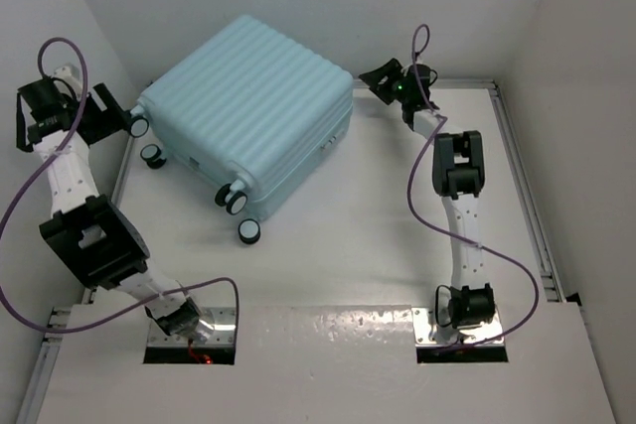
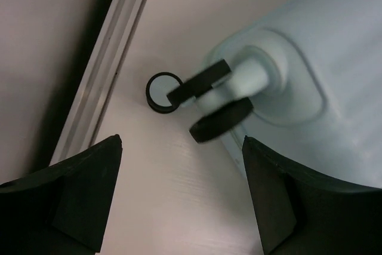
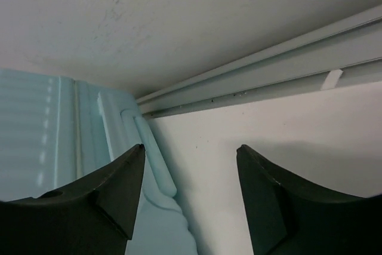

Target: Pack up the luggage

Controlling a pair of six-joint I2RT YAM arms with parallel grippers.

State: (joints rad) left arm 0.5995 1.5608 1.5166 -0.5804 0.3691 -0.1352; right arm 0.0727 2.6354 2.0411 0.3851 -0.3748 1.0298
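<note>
Going left to right: the left end effector [image 1: 121, 116] is out at the far-left edge of the bench [image 1: 328, 265], fingers spread wide with nothing between them. In its wrist view it's looking right down at a corner wheel [image 2: 221, 120] of the luggage [image 1: 253, 111], so the case is just beside it, off to its right. The luggage itself is lying flat and closed on the back-left part of the bench, ribbed shell up and turned on a diagonal. The wheel end faces near-left, so I'd say the long axis runs from there toward the far-right corner, though from above it looks pretty close to square. Over on the other side, the right end effector [image 1: 376, 81] is at the opposite far-right corner, jaws also apart and empty. Its wrist view has the pale blue shell right next to its left finger [image 3: 101, 195], and I can't tell whether it's touching or only close. So both arms bracket the case across the diagonal, and neither looks clearly nearer. My guess is nothing gets packed until that lid comes open, and neither one is holding anything yet.
</note>
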